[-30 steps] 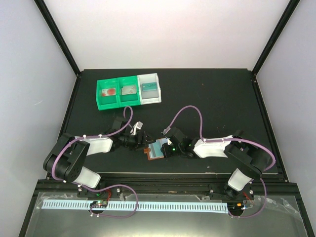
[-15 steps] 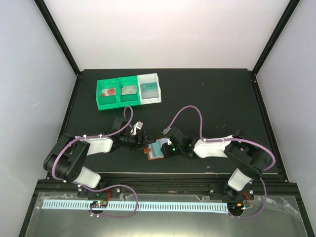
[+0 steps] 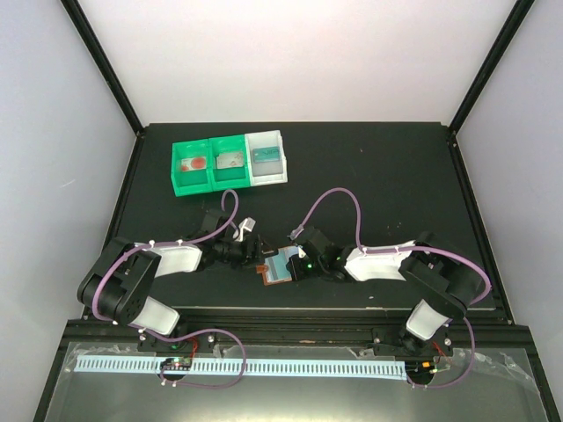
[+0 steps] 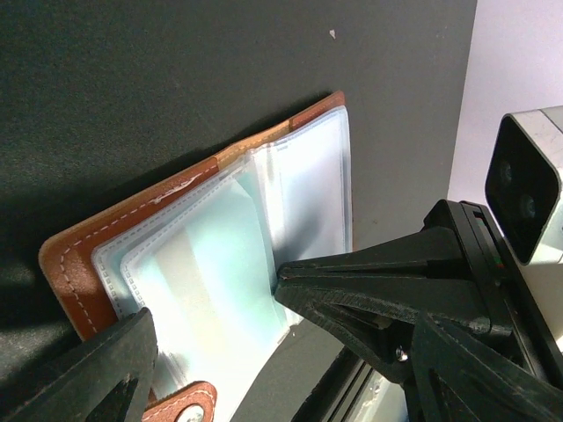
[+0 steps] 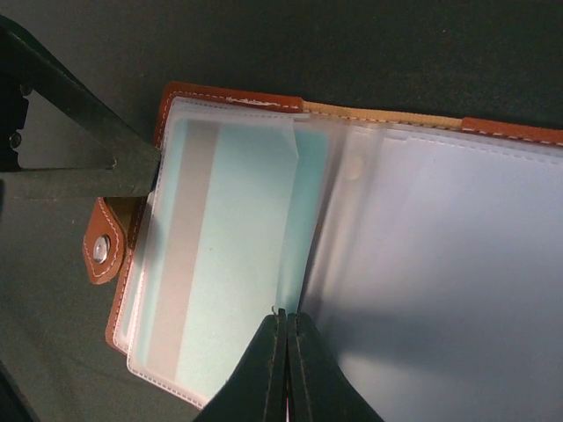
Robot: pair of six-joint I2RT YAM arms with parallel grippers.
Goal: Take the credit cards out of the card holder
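Note:
The brown card holder (image 3: pixel 261 272) lies open near the table's front edge, between both grippers. In the right wrist view its clear pockets (image 5: pixel 440 264) face up inside the brown rim (image 5: pixel 229 95). A light blue credit card (image 5: pixel 237 255) with a grey stripe sticks partly out of the left pocket towards the spine. My right gripper (image 5: pixel 283 318) is shut on that card's edge. My left gripper (image 3: pixel 249 252) is open, one finger (image 5: pixel 97 167) touching the holder's left edge by the tab (image 5: pixel 101 253). The left wrist view shows the card (image 4: pixel 211 255) and the holder (image 4: pixel 79 255).
A green two-compartment bin (image 3: pixel 207 164) and a white bin (image 3: pixel 266 158), each with small items inside, stand at the back left. The table's front edge runs just below the holder. Purple cables loop over both arms.
No clear change; both grippers stay at the holder and the right stays shut on the card.

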